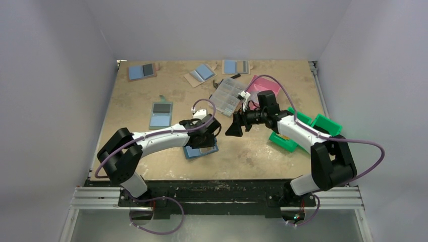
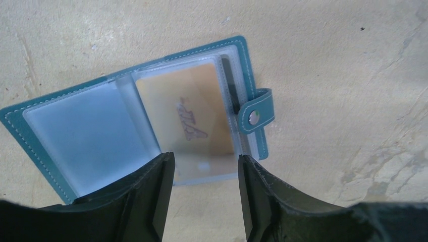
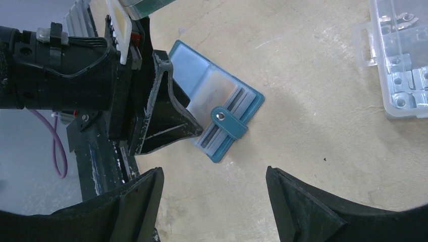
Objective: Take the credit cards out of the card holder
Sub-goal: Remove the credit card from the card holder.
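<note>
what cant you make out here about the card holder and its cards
Left wrist view: print on the tan card is blurred through its clear sleeve; unreadable.
Same view: how many cards sit in the stacked sleeves; they overlap.
Same view: near edge of the card holder, behind the left gripper fingers.
Top view: most of the holder, under that gripper.
Right wrist view: part of it, behind the same gripper.

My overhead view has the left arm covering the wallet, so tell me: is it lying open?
Observer: Yes. The left wrist view shows the card holder open flat on the table, inside facing up.
Operator: Any card inside?
Observer: One tan card sits in a clear pocket on the half with the snap strap.
</note>
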Motion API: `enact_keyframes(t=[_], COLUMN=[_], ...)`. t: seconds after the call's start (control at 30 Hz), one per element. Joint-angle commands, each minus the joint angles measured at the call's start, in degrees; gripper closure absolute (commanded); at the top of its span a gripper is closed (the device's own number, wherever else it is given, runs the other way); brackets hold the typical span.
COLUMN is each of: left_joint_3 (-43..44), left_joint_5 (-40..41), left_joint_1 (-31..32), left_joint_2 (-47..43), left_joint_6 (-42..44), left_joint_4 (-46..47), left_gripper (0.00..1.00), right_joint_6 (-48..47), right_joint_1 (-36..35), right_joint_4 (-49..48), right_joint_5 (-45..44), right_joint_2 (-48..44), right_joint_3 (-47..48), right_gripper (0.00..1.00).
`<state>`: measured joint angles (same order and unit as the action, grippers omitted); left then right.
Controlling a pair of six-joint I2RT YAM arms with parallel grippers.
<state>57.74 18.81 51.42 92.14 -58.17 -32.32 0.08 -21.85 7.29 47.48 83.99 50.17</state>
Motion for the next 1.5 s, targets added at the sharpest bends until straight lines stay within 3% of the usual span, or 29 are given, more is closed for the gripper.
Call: enact_keyframes(t=[0.0, 0.53, 0.73, 0.87, 1.17, 1.33, 1.47], left_joint_3=[3.10, 3.37, 1.84, 0.75, -4.50, -6.79, -10.03], left_joint_5=[0.43, 3.87, 4.21, 4.43, 4.92, 5.08, 2.53], left_joint_1=[0.10, 0.09, 0.11, 0.09, 0.04, -0.14, -1.13], left_joint_2=[1.25, 5.10, 4.79, 2.44, -6.65, -8.78, -11.54], left_joint_6=[0.65, -2.23, -1.68, -0.77, 1.00, 1.13, 2.09], left_joint_4=[2.27, -2.29, -1.35, -0.63, 2.59, 3.12, 6.95], left_gripper=[0.47, 0.50, 0.74, 0.82, 0.86, 0.96, 0.95], right_joint_6=[0.19, 0.19, 0.19, 0.19, 0.19, -0.65, -2.25], right_joint_1=[-0.02, 0.02, -0.02, 0.01, -0.04, -0.03, -0.27], right_joint_4=[-0.13, 0.11, 0.32, 0.42, 0.50, 0.54, 1.00], right_joint_5=[-0.29, -0.45, -0.55, -0.38, -0.03, 1.22, 4.21], right_joint_2=[-0.05, 0.17, -0.09, -0.22, -0.24, -0.10, 0.42], right_joint_3=[2.01, 2.13, 2.04, 1.99, 2.04, 1.95, 1.90], right_gripper=[0.17, 0.17, 0.17, 0.16, 0.16, 0.16, 0.16])
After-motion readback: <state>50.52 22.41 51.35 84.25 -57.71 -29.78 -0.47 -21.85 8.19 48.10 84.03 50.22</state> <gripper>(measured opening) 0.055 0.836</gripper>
